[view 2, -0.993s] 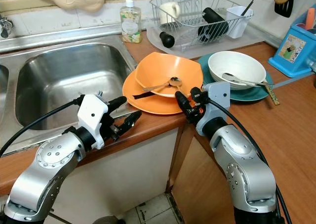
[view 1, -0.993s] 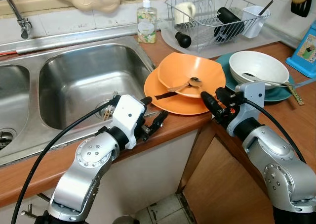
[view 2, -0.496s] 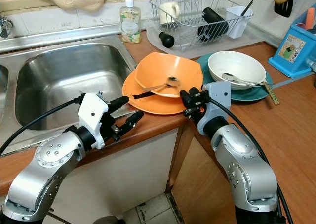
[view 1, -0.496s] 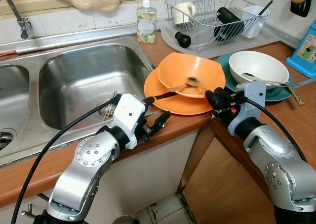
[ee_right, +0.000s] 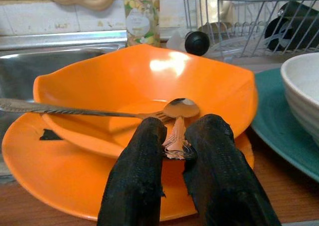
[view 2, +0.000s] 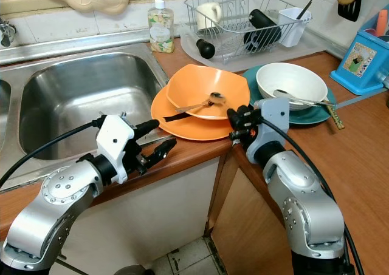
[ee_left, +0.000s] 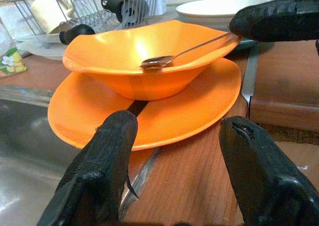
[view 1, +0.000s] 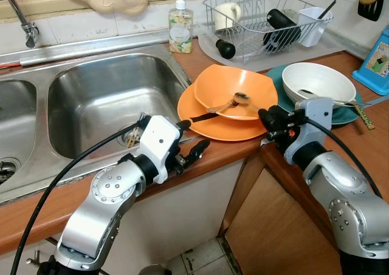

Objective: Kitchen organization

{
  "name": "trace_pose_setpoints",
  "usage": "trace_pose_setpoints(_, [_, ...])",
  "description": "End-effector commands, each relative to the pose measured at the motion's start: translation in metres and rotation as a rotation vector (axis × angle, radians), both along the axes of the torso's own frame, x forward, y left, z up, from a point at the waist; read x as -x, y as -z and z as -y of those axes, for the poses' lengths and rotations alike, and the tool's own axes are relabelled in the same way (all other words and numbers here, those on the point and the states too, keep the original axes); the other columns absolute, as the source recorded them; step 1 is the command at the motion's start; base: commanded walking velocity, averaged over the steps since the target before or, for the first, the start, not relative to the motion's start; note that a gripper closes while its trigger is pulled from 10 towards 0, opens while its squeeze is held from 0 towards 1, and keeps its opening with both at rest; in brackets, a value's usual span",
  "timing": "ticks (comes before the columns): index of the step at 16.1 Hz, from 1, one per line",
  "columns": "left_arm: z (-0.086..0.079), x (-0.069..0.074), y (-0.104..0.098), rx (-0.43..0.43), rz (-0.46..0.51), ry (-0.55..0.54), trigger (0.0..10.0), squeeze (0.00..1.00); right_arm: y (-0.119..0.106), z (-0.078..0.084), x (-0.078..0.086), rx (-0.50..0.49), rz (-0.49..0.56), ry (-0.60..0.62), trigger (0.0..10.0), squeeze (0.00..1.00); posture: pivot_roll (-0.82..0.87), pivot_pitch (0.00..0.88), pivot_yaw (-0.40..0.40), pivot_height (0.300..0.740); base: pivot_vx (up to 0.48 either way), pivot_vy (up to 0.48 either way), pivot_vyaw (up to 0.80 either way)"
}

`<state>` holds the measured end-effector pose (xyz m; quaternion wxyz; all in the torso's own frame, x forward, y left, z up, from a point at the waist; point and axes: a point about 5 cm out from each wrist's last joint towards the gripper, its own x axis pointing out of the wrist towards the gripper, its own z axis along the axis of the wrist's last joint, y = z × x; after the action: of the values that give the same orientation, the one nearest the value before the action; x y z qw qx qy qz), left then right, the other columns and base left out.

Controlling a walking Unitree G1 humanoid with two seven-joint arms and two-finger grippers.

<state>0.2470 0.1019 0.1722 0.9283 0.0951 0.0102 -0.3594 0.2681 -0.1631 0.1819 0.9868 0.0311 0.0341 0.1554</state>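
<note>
An orange bowl (view 1: 234,84) rests on an orange plate (view 1: 216,129) at the counter's front edge. Inside the bowl lie a spoon (ee_right: 182,108) and a fork (ee_right: 50,108). My right gripper (view 1: 266,118) is at the bowl's right rim, shut on the spoon's handle end; in the right wrist view the handle sits pinched between the fingers (ee_right: 144,166). My left gripper (view 1: 193,135) hovers open over the counter edge just left of the plate, with nothing between its fingers (ee_left: 107,151). A dark utensil handle (view 1: 200,117) lies on the plate under the bowl.
A steel sink (view 1: 103,99) is to the left. Behind are a soap bottle (view 1: 180,23) and a wire dish rack (view 1: 267,20) with cups. A white bowl (view 1: 319,81) with utensils sits on a teal plate (view 1: 276,74) at right, beside a blue holder (view 1: 377,59).
My right gripper has shifted a little to the right along the bowl's rim, and the spoon's head has moved slightly with it. The left arm has barely moved.
</note>
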Motion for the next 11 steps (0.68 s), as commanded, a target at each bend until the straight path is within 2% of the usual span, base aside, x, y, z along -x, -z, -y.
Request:
trace_pose_setpoints(1, [0.0, -0.001, -0.008, -0.014, 0.046, -0.002, 10.0, 0.0, -0.008, 0.004, -0.001, 0.007, 0.02, 0.02, 0.0, 0.0, -0.03, 0.0, 0.018, 0.74, 0.0, 0.0, 0.0])
trace_pose_setpoints(2, [-0.001, -0.002, -0.008, -0.042, 0.061, -0.011, 10.0, 0.0, -0.01, 0.004, -0.001, 0.006, 0.028, 0.02, 0.0, 0.0, -0.03, 0.0, 0.018, 0.74, 0.0, 0.0, 0.0])
trace_pose_setpoints(3, [-0.003, -0.005, -0.007, -0.11, 0.102, -0.019, 10.0, 0.0, -0.014, 0.003, -0.002, -0.001, 0.045, 0.011, 0.0, 0.0, -0.03, 0.0, 0.019, 0.74, 0.0, 0.0, 0.0])
trace_pose_setpoints(5, [-0.007, -0.012, -0.013, -0.187, 0.207, -0.065, 10.0, 0.0, -0.027, -0.004, -0.001, -0.017, 0.095, -0.055, 0.0, 0.0, -0.04, 0.0, 0.02, 0.74, 0.0, 0.0, 0.0])
trace_pose_setpoints(7, [-0.009, -0.018, -0.023, -0.285, 0.33, -0.059, 10.0, 0.0, -0.036, -0.014, 0.002, -0.028, 0.126, -0.137, 0.0, 0.0, -0.03, 0.0, 0.018, 0.74, 0.0, 0.0, 0.0])
trace_pose_setpoints(9, [-0.01, -0.022, -0.031, -0.289, 0.391, -0.071, 10.0, 0.0, -0.042, -0.022, 0.004, -0.035, 0.143, -0.203, 0.0, 0.0, -0.03, 0.0, 0.018, 0.74, 0.0, 0.0, 0.0])
trace_pose_setpoints(11, [-0.01, -0.027, -0.04, -0.305, 0.461, -0.074, 10.0, 0.0, -0.046, -0.036, 0.01, -0.048, 0.147, -0.321, 0.0, 0.0, -0.03, 0.0, 0.018, 0.74, 0.0, 0.0, 0.0])
